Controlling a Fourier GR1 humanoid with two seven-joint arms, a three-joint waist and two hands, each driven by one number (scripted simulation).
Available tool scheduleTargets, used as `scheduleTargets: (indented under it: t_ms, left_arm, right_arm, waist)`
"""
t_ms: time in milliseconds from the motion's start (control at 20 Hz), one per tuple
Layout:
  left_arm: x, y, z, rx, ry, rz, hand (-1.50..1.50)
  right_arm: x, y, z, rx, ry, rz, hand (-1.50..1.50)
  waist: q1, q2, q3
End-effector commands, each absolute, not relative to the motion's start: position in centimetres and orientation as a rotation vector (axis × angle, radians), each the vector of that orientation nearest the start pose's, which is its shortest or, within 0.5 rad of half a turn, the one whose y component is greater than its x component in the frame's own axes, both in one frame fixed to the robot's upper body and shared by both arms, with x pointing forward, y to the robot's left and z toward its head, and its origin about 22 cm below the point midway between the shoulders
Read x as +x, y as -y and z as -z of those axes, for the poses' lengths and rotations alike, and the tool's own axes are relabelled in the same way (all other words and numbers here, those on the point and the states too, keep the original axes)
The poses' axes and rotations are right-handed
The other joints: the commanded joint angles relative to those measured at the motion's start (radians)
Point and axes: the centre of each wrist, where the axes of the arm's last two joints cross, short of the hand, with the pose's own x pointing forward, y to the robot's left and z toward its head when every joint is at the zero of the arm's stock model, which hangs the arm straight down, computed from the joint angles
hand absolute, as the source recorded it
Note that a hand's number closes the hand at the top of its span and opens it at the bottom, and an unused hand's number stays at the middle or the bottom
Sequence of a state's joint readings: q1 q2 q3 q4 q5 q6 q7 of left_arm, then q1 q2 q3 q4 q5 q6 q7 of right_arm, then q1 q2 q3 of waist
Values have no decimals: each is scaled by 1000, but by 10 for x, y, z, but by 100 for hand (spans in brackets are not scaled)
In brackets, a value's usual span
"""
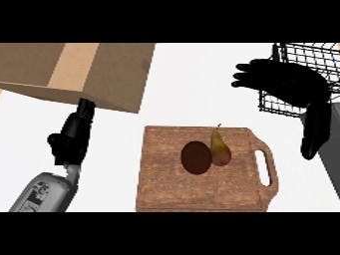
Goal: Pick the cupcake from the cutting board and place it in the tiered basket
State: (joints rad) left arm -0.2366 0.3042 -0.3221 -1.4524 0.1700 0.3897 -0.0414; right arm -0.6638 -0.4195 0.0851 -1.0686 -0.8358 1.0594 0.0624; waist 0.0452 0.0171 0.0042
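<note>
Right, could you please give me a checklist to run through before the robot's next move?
1. Cupcake on cutting board: a brown oval item lies there; identity cannot tell.
2. Room around it: pear sits right against it; not ok.
3. Right hand free: it is up by the tiered basket; cannot tell.
4. Basket space: only partly in view; cannot tell.
5. Left hand clear of the board: ok.

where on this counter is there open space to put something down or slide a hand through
Bare counter runs between the cardboard box and wire basket, above the cutting board. The board's lower half is bare. Crowded: the basket's front, where the right hand hangs, and the left hand under the box.
</note>
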Motion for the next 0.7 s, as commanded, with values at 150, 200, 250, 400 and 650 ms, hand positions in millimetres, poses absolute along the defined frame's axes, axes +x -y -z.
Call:
scheduleTargets:
  t_ms: [150,200,250,400,650]
  left_arm:
    - [282,-199,-29,156,1683,135,0]
    - [282,-206,-28,160,1671,120,0]
    - [280,-210,-26,185,1664,120,0]
    - [283,-196,-33,164,1672,120,0]
    - [276,-207,-23,171,1658,118,0]
  right_arm:
    - [377,264,-244,878,1643,-1477,-150]
    - [372,260,-264,797,1684,-1530,-150]
    - [364,258,-264,753,1682,-1578,-150]
    - [341,230,-281,613,1699,-1763,-150]
    - [315,202,-265,456,1692,-1902,-150]
  waist:
    - [-25,-18,1]
    - [-17,-15,0]
    - [-16,-15,1]
    - [-29,-14,1]
    - [-23,-10,-2]
